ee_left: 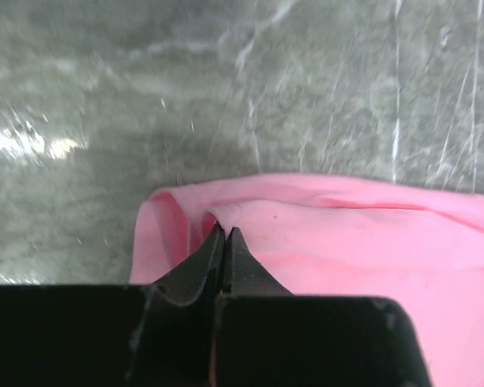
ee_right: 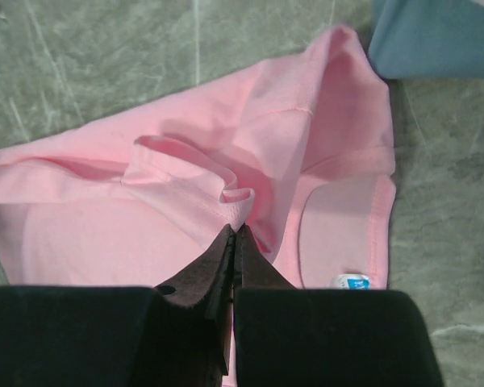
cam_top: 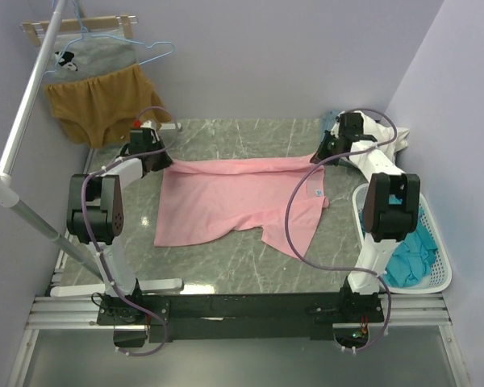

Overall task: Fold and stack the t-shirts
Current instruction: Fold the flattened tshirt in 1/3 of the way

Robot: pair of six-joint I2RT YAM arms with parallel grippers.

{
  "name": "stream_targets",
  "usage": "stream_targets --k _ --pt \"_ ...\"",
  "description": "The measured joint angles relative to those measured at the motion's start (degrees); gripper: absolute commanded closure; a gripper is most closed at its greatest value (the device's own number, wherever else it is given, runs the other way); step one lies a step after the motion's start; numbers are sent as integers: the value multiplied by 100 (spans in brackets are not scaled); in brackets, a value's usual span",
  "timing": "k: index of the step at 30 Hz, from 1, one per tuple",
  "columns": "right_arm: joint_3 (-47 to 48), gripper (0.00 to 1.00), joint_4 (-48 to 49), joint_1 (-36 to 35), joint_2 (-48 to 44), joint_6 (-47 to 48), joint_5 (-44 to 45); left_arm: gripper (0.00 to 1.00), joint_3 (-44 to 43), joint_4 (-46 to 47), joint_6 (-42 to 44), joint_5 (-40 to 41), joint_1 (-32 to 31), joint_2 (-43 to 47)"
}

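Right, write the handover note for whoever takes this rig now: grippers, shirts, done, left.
Left gripper: shut on the far left corner of the pink t-shirt.
Right gripper: shut on its far edge by the collar.
The shirt lies spread on the table, its far side being folded in.
Teal shirts sit in the white basket; a grey-blue garment lies far right.
Done: no finished fold, no stack in view.
Left: fold pink, then the rest, stack.

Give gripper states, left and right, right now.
Left gripper: closed, pinching the pink t-shirt at its edge.
Right gripper: closed, pinching a fold of the same pink t-shirt.
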State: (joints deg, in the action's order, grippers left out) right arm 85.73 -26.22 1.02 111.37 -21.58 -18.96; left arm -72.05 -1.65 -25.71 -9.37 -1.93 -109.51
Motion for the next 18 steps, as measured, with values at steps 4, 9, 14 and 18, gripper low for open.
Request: stream_targets --k 4,9,14,18 --pt "-334 100 101 -35 -459 -11 92 96 330 61 -103 -2 -90 173" --pt "-483 100 103 -42 -614 -20 160 99 522 96 -210 -33 -129 461" --pt "-664 100 68 -50 -660 -44 348 99 732 133 -271 48 -149 820" --pt "-892 100 -61 -50 -704 -109 625 99 931 11 -310 216 -164 1058"
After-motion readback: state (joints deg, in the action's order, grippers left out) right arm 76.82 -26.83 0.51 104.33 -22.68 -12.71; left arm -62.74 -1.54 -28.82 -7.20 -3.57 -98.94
